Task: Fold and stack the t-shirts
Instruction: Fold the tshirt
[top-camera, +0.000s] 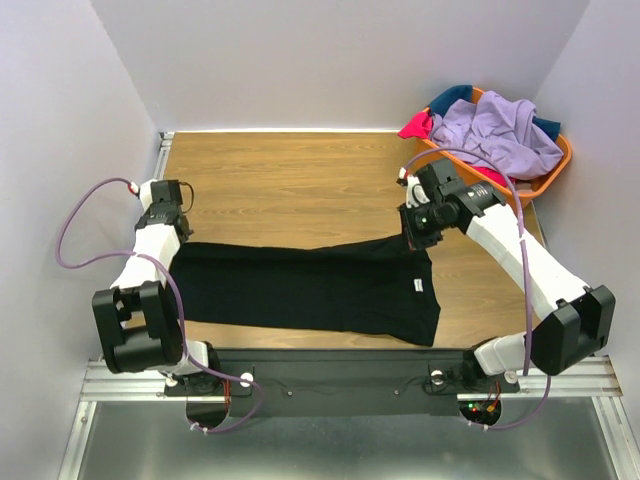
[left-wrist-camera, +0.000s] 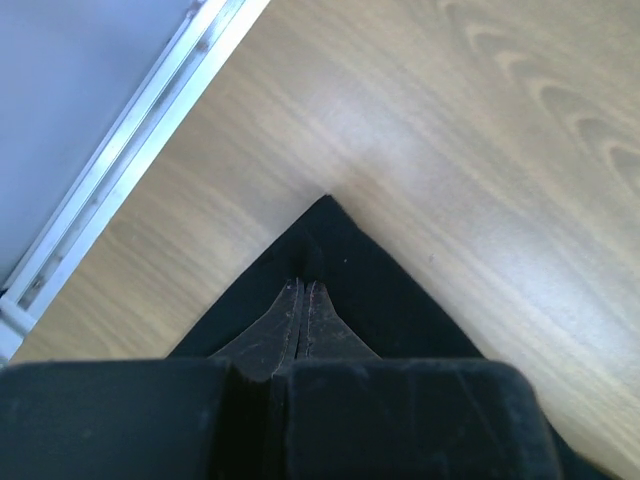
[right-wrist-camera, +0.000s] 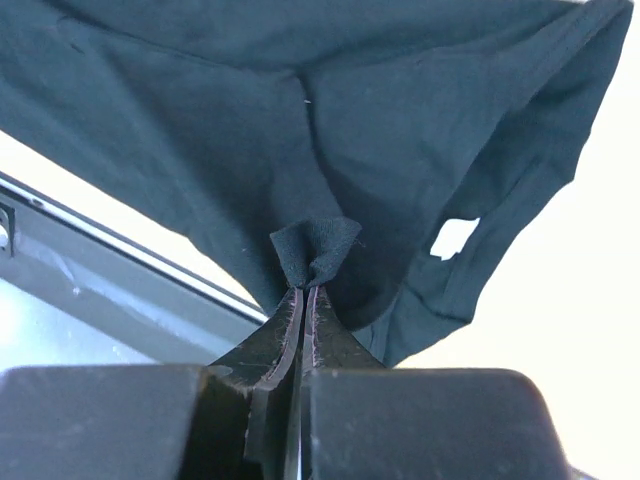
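Black shirt (top-camera: 310, 290) lies spread across the table (top-camera: 290, 180), lower centre of frame. Left gripper (top-camera: 172, 240) is at its left corner, jaws closed on the cloth. Right gripper (top-camera: 418, 238) is at its upper right edge, jaws pinching a raised fold. Remaining shirts (top-camera: 500, 130) are heaped in the basket (top-camera: 562, 160), upper right.

A robotics lab cell: blank white walls (top-camera: 330, 60) box in a bare wooden table (top-camera: 300, 185).

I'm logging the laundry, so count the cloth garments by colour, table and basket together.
Black cloth t-shirt, on the wooden table: 1
Lavender cloth garment, in the orange plastic basket: 1
Pink-red cloth garment, basket: 1
Teal cloth garment, basket: 1
Total: 4 visible; the heap may hide more.
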